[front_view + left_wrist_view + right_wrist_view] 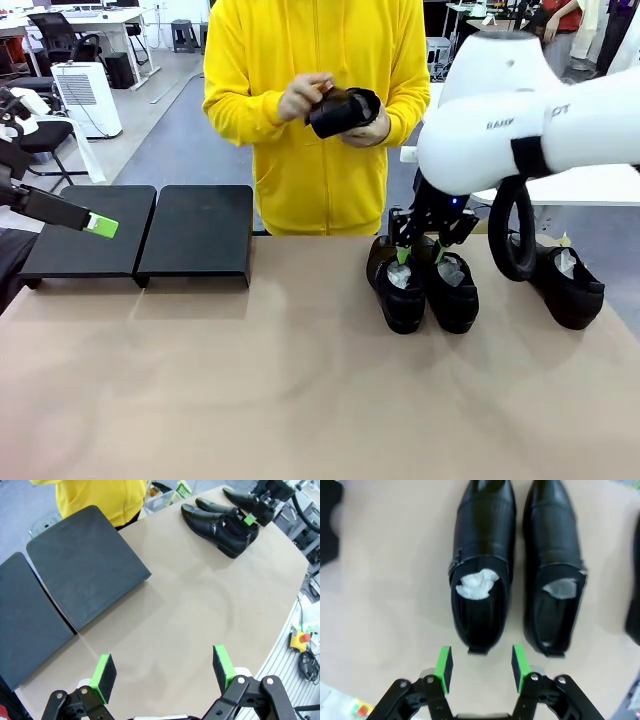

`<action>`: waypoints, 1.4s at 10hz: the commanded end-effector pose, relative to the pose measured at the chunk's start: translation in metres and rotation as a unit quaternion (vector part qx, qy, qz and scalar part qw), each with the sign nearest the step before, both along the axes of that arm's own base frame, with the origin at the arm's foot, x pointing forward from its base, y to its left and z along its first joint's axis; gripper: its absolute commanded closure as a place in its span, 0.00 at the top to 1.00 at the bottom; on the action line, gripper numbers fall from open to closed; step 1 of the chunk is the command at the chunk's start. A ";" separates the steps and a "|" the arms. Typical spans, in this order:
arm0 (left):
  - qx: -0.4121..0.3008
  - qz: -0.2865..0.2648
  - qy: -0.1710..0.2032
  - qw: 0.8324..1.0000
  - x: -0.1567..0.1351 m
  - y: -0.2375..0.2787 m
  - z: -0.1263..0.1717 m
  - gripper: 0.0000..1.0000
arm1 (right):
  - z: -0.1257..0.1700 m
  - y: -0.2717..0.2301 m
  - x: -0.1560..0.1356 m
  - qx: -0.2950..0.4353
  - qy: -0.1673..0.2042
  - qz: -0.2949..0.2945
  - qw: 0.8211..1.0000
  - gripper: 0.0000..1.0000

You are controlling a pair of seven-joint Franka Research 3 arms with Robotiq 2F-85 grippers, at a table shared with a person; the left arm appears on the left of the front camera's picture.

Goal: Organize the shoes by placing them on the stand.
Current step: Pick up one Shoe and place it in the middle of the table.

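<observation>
Two glossy black shoes stand side by side on the table right of centre, both stuffed with white paper. My right gripper hangs just over their heels. In the right wrist view its jaws are open, and the green pads flank the heel of the left shoe without touching it; its mate lies beside it. A third shoe stands farther right. The person holds another shoe in both hands. The stand sits at the back left. My left gripper hovers open in front of it.
The person in a yellow hoodie stands at the far edge, behind the middle of the table. In the left wrist view the stand's platforms lie side by side, with bare tan tabletop between them and the shoes.
</observation>
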State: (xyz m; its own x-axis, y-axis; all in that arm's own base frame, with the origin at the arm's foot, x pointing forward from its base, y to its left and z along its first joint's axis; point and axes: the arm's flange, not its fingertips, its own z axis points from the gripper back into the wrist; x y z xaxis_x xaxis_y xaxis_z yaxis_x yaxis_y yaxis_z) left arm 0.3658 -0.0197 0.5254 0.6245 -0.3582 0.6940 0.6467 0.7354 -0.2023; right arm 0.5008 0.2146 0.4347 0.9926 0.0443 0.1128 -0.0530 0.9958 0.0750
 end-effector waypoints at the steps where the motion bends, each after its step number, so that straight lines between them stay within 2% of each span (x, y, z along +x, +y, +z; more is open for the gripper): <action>1: -0.009 -0.010 -0.004 1.000 0.001 0.002 -0.001 1.00 | -0.023 0.002 0.013 0.000 -0.006 -0.001 1.000 0.63; 8: -0.009 -0.010 -0.004 1.000 0.001 0.002 -0.001 1.00 | -0.060 0.002 0.044 -0.017 0.028 -0.011 0.999 0.63; 14: -0.009 -0.010 -0.004 1.000 0.001 0.002 -0.001 1.00 | -0.085 0.010 0.056 -0.035 0.052 -0.010 0.998 0.63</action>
State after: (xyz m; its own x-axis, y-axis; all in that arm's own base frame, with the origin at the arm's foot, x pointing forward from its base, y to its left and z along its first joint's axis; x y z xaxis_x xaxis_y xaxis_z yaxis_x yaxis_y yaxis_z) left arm 0.3658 -0.0197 0.5253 0.6243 -0.3588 0.6939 0.6472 0.7350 -0.2022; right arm 0.5484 0.2184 0.3491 0.9989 0.0470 0.0057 -0.0472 0.9980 0.0412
